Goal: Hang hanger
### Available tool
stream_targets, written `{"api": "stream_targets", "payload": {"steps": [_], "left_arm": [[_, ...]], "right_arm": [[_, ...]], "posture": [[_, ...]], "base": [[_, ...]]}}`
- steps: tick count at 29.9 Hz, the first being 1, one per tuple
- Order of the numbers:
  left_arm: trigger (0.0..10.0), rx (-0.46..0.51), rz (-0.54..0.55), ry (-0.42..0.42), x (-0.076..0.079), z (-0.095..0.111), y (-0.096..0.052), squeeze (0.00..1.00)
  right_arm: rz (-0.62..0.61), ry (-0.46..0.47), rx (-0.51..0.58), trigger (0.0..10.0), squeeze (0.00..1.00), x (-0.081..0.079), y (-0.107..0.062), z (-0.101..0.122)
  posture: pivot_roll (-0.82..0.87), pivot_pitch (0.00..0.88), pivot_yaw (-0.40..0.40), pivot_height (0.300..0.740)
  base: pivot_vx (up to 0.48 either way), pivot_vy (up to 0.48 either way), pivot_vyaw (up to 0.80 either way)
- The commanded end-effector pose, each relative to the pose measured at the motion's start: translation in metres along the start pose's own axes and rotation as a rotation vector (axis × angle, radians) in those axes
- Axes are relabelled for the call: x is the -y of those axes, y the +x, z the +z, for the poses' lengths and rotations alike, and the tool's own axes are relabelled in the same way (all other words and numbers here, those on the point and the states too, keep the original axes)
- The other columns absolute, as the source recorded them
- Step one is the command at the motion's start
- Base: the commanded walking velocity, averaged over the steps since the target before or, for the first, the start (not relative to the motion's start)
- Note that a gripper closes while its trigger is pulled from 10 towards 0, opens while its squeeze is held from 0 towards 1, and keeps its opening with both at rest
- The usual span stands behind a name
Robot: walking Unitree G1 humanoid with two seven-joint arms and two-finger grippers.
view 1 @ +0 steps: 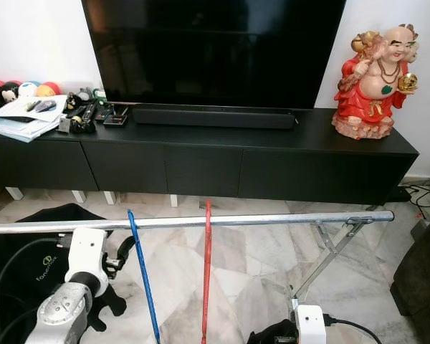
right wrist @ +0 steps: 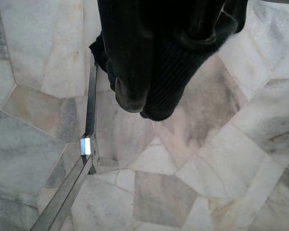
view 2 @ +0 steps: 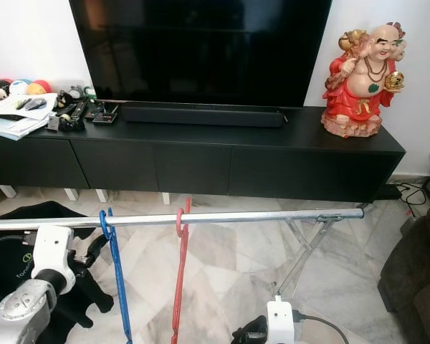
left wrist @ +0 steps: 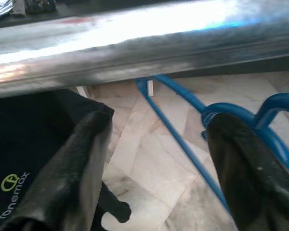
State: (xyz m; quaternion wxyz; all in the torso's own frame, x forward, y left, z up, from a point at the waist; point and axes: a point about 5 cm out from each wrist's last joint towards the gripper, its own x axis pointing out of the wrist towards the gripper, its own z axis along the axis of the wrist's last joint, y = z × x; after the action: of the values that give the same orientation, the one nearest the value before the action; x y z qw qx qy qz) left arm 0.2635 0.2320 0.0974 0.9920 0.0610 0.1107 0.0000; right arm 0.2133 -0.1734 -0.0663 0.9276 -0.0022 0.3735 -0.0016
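Note:
A silver rail [view 1: 272,218] runs across in front of me on a folding stand. From the rail hang a blue hanger [view 2: 117,279], its hook [view 2: 104,223] over the bar, and to its right a red hanger [view 2: 178,279]. Just left of the blue hanger and below the rail, my left gripper [left wrist: 159,125] is open. In the left wrist view the blue hanger [left wrist: 183,139] lies beside one finger [left wrist: 241,163], not clamped. My right gripper [right wrist: 139,101] hangs low over the floor, fingers together with black ribbed cloth between them.
The rail's crossed stand legs [view 1: 328,256] rise at the right. A low black TV console [view 1: 201,165] with a TV, a red statue [view 1: 373,79] and papers stands behind. On the marble floor to the left lies a black bag [view 1: 29,244]. Cables [view 1: 421,195] lie far right.

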Motion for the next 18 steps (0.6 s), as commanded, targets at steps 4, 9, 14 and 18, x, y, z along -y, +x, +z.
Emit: {"api": "stream_targets", "payload": {"steps": [4,9,14,18], "left_arm": [[10.0,0.03,0.003,-0.007,-0.001,0.012,-0.007,0.0],[10.0,0.052,-0.041,-0.01,0.002,0.018,-0.011,0.0],[10.0,0.002,-0.135,0.029,0.009,0.016,-0.02,0.0],[10.0,-0.069,-0.228,0.089,0.015,0.011,-0.024,0.0]], "right_arm": [[0.001,0.0,-0.012,10.0,0.0,0.0,0.0,-0.002],[0.004,-0.001,-0.012,10.0,0.0,0.0,0.0,-0.002],[0.007,-0.001,-0.017,10.0,0.0,-0.002,0.0,-0.003],[0.006,-0.003,-0.023,10.0,0.0,-0.002,-0.001,-0.004]], "posture": [[0.12,0.0,0.009,0.74],[0.14,0.0,0.003,0.74],[0.14,0.0,0.001,0.74],[0.14,0.0,0.002,0.74]], "base": [[0.0,0.0,0.0],[0.0,0.0,0.0],[0.0,0.0,0.0],[0.0,0.0,0.0]]}}
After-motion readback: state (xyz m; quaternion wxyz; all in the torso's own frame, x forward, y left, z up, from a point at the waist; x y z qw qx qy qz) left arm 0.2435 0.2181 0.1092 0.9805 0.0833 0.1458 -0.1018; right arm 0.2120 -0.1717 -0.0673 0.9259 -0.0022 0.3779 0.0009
